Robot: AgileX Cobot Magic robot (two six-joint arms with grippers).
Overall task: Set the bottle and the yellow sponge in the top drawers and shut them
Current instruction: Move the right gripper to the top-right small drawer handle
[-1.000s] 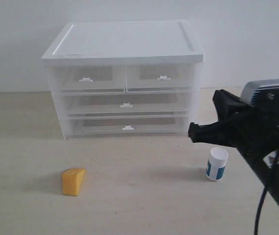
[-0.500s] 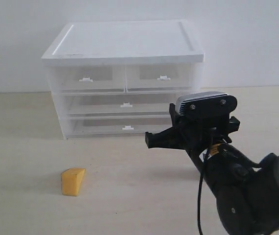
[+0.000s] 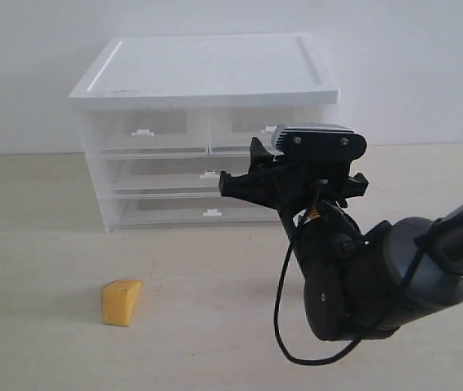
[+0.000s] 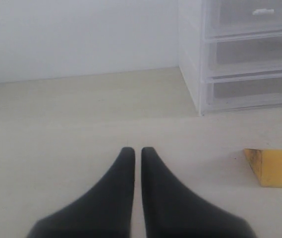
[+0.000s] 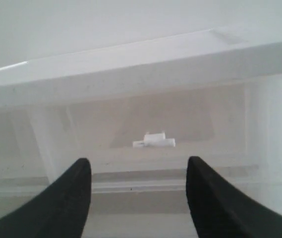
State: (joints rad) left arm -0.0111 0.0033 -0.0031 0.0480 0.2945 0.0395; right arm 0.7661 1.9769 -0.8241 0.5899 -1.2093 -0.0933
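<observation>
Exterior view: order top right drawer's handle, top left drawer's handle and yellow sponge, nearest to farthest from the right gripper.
1. top right drawer's handle, just ahead of the right gripper.
2. top left drawer's handle, further left on the cabinet.
3. yellow sponge, on the table, front left.

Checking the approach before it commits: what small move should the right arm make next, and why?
Probably ease the open right tool forward to the handle tab of the top right drawer: that drawer is closed, and the tab lies ahead, not yet touched.

Pale wooden table [image 3: 44,244] with white-topped drawer cabinet [image 3: 207,72] and yellow sponge [image 3: 121,302], well apart.
</observation>
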